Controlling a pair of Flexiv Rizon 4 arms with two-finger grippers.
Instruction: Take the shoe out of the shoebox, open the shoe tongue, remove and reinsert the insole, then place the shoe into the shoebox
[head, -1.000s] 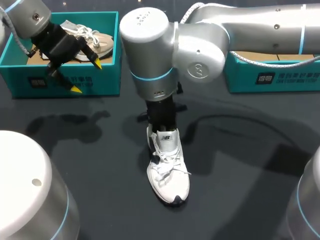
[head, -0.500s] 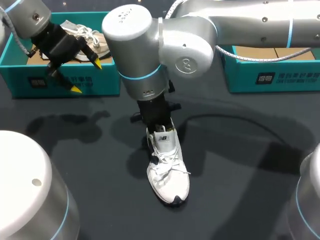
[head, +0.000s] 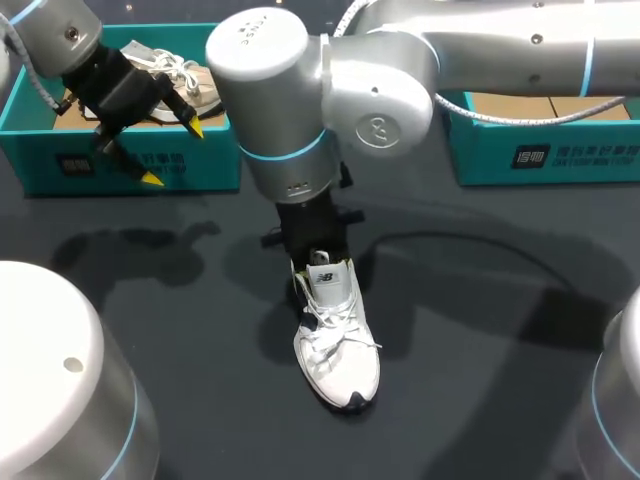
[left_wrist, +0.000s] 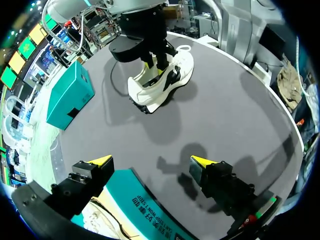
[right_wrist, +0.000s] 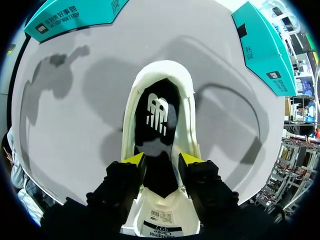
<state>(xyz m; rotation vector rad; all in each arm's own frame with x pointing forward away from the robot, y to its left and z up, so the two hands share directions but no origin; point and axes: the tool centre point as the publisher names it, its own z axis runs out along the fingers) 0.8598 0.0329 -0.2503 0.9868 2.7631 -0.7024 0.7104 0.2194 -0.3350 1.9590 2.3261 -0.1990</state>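
A white lace-up shoe (head: 337, 340) stands on the dark table, toe toward the front edge. My right gripper (head: 316, 252) comes straight down into its opening behind the raised tongue (head: 330, 280). In the right wrist view the gripper (right_wrist: 162, 159) has its yellow tips a little apart inside the collar, and the black insole (right_wrist: 159, 112) with a white logo lies flat in the shoe below them. Nothing is pinched between the tips. My left gripper (head: 173, 152) hangs wide open and empty over the front wall of the left teal shoebox (head: 120, 160), far from the shoe (left_wrist: 162, 82).
The left shoebox (left_wrist: 145, 205) holds a beige shoe (head: 190, 80). A second teal shoebox (head: 540, 150) with a brown cardboard floor stands at the back right, under my right arm. The arm's big elbow joint (head: 300, 90) hangs over the table's middle.
My right arm has swung left over the shoe and its fingers have spread a little. The tongue shifted slightly. The left arm has kept still.
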